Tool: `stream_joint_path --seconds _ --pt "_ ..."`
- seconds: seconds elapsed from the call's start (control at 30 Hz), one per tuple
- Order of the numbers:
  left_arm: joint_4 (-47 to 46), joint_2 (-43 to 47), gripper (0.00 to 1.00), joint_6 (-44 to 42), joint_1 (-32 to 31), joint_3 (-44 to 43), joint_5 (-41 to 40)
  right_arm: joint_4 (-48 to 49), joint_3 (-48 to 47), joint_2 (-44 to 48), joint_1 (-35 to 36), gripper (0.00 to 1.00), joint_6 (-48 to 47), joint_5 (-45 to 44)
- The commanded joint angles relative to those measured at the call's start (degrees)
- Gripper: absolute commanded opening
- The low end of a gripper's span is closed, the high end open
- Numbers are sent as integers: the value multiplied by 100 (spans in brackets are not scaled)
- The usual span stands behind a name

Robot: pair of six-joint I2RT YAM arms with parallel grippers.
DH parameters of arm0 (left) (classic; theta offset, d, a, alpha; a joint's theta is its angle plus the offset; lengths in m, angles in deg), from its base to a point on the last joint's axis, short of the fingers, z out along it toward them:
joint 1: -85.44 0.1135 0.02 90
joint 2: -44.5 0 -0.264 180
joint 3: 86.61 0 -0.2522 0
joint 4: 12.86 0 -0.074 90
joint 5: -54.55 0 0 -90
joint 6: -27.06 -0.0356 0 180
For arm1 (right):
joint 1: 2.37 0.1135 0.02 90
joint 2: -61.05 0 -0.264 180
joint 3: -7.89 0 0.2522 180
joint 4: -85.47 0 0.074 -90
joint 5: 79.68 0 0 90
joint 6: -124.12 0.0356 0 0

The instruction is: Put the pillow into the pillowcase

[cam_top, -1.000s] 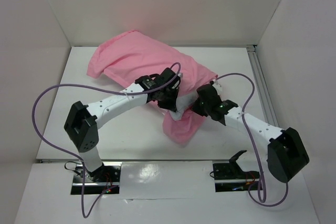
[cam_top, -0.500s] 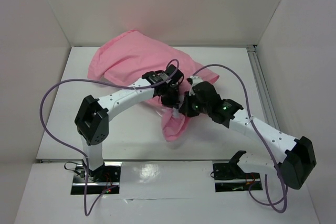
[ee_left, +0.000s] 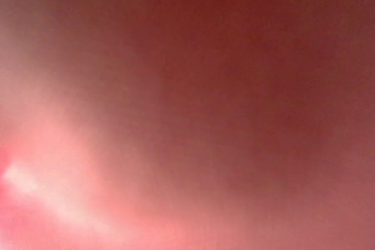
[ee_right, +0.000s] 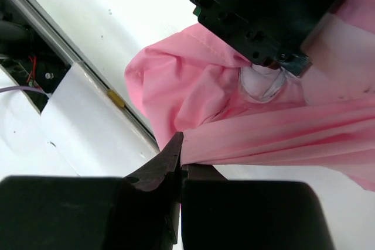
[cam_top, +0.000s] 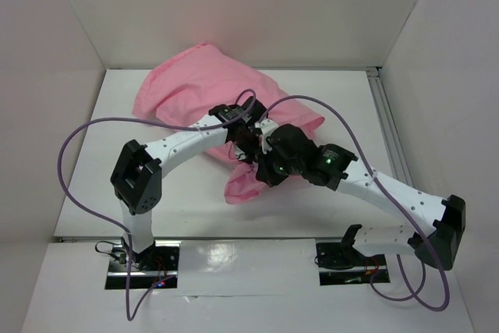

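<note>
The pink pillowcase (cam_top: pixel 199 87) lies bulging at the back centre of the table, with a loose flap (cam_top: pixel 243 185) hanging toward the front. The pillow is mostly hidden. My left gripper (cam_top: pixel 246 144) is pushed into the pink cloth at the middle, and its fingers are covered. The left wrist view shows only blurred pink cloth (ee_left: pixel 187 109). My right gripper (cam_top: pixel 263 175) is right beside the left one. In the right wrist view the right gripper (ee_right: pixel 183 155) is shut on a stretched fold of the pillowcase (ee_right: pixel 275 136). The left gripper's black body (ee_right: pixel 263 16) shows just above it.
White walls enclose the table on three sides. A metal rail (cam_top: pixel 387 126) runs along the right side. The table's front edge with its strip (ee_right: pixel 96 89) lies just below the hanging flap. Purple cables (cam_top: pixel 86 138) loop over both arms.
My right arm has swung left and closed in on the left gripper, dragging the pillowcase's near flap leftward. The left gripper has shifted slightly down.
</note>
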Motion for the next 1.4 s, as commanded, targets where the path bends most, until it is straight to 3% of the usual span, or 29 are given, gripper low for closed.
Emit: stream_joint_path --seconds 0.0,0.17,0.23,0.3,0.33,0.37,0.43,0.6,0.8,0.93,1.07,1.13,1.2,1.3,1.37 --pt "-2164 -330 0 229 321 -379 -553 81 -864 869 579 0 337 1731" --pt "-1551 -638 0 -650 -293 -871 -378 511 -760 1564 359 0 732 -44" --pt "-1339 -578 1 -852 -355 -925 233 564 -541 1626 306 0 864 -564" --pt "-1268 -332 17 -1064 -356 -706 641 564 -408 1557 306 0 918 -811" --pt "-1268 -183 32 -1125 -304 -609 999 564 -356 1556 306 0 918 -916" --pt "-1320 176 63 -1187 -251 -512 1142 512 -294 1478 306 0 918 -986" --pt "-1495 564 63 -1362 -198 -163 1711 442 -294 1406 254 0 918 -1049" --pt "-1549 1488 67 -1363 127 446 1960 134 -188 1345 44 0 856 -1242" --pt "-1549 2094 97 -1310 180 1061 2558 28 111 1293 -449 0 918 -961" --pt "-1549 2472 98 -1310 180 1430 2611 28 339 1239 -809 0 970 -523" --pt "-1645 2885 78 -1310 233 1877 2611 98 401 1239 -1178 0 909 -215" --pt "-1768 3017 56 -1310 233 2019 2611 98 401 1239 -1301 0 856 -144" --pt "-1900 3080 48 -1310 233 2125 2673 19 401 1239 -1354 0 803 -143" --pt "-2216 2852 65 -1310 233 2178 2612 -34 270 1292 -1355 0 751 -143" --pt "-2488 2598 60 -1310 233 2117 2558 -34 269 1292 -1355 0 751 -143"
